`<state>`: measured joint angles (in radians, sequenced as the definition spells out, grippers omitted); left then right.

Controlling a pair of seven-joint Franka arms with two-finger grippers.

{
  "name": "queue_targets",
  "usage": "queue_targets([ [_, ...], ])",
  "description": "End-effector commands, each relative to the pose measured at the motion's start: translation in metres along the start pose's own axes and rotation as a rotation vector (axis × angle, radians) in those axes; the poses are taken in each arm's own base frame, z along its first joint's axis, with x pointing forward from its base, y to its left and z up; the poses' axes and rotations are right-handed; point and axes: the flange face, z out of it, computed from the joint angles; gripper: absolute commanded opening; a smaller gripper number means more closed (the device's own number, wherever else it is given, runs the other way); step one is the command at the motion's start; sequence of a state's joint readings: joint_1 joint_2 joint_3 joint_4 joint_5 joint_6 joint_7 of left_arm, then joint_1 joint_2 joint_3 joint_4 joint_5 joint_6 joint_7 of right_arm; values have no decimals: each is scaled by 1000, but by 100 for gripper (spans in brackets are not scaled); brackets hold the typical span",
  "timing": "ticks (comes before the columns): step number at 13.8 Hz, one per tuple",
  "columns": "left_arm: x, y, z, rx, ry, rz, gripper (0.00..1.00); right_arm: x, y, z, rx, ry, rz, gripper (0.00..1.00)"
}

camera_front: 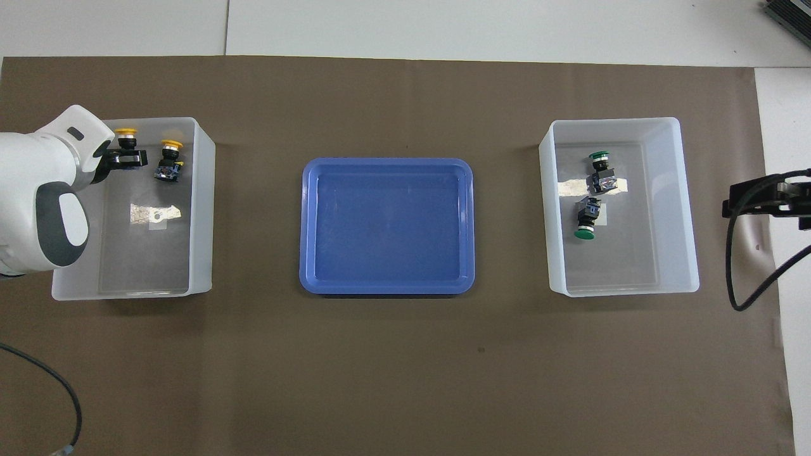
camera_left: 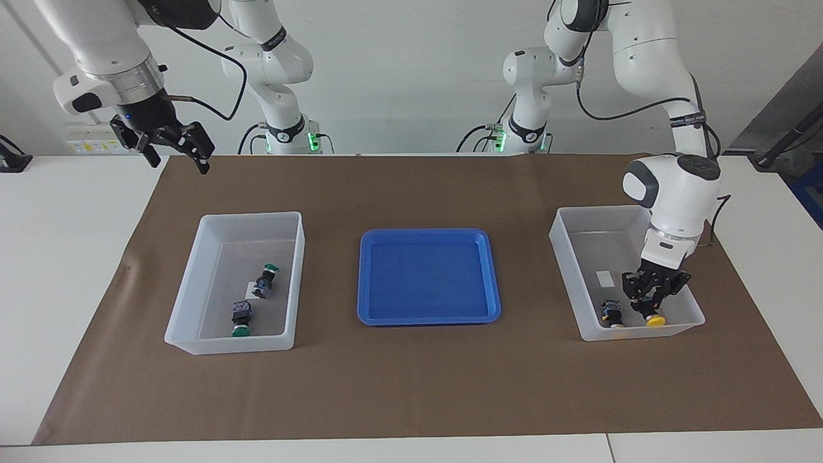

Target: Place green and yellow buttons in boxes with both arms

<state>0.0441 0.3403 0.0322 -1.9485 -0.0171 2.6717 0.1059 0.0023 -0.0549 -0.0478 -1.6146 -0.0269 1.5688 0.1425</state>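
My left gripper reaches down into the box at the left arm's end and is shut on a yellow button close to the box floor. It shows in the overhead view with that button. A second yellow button lies beside it in the same box. Two green buttons lie in the box at the right arm's end. My right gripper is open and empty, raised over the mat's edge beside that box.
A shallow blue tray sits between the two boxes and holds nothing. A brown mat covers the table. The right arm's cable hangs at the edge of the overhead view.
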Motion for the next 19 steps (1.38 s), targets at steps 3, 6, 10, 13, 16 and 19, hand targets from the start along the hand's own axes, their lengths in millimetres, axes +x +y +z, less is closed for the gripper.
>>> queue_targets([
  [3,7,2,5,7,54,22,100,-7,1,-1,10,-4,-19,100],
  [6,9,1,-2,8,54,17,100,-7,1,-1,10,-4,-19,100],
  [10,12,5,-54,-5,-17,32,100,-7,1,-1,10,-4,-19,100],
  [13,5,41,-97,-35,-100,75,100,-7,1,-1,10,-4,-19,100],
  [16,-8,83,-142,-59,-147,83,100,-7,1,-1,10,-4,-19,100],
  [19,-18,106,-185,-58,-182,101,100,-7,1,-1,10,-4,-19,100],
])
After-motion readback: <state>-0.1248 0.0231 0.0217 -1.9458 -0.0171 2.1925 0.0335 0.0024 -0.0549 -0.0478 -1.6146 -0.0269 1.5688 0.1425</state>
